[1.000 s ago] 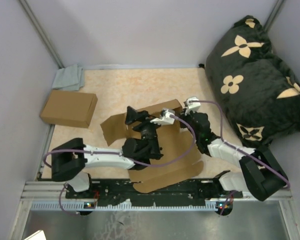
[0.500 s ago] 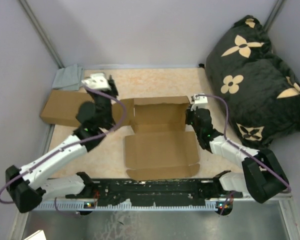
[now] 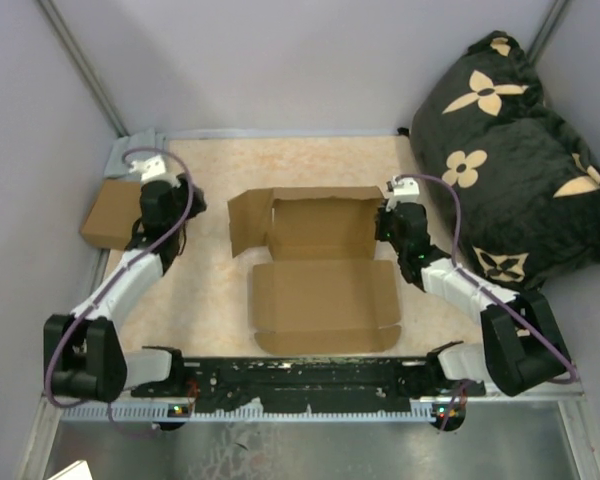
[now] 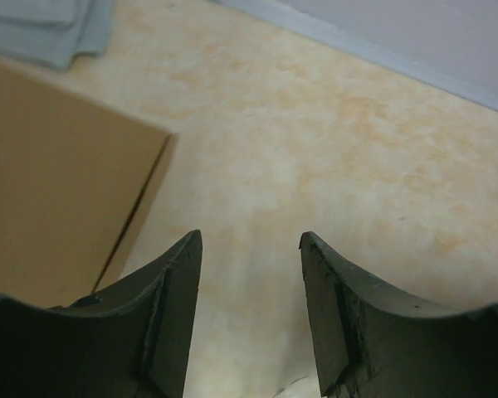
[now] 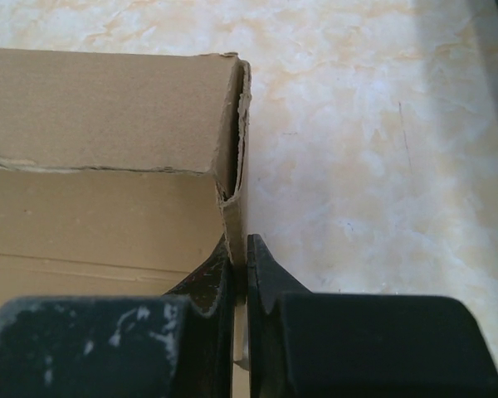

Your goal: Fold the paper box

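The paper box [image 3: 325, 300] lies in the middle of the table. Its front panel is flat, and its rear part [image 3: 320, 225] has walls standing up, with a flap out to the left. My right gripper [image 3: 384, 228] is shut on the box's upright right side wall. In the right wrist view the gripper [image 5: 241, 249] pinches that double cardboard wall [image 5: 234, 207]. My left gripper [image 3: 172, 192] is at the far left, away from the paper box. In the left wrist view it [image 4: 249, 249] is open and empty above bare table.
A ready-made brown box [image 3: 105, 218] sits at the left edge, beside my left gripper, and also shows in the left wrist view [image 4: 58, 191]. A grey cloth [image 3: 140, 150] lies behind it. A black flowered pillow [image 3: 520, 150] fills the right back corner.
My left arm has swung from over the paper box out to the far left. The paper box now lies opened out, and its rear walls stand. My right gripper stays on the right wall.
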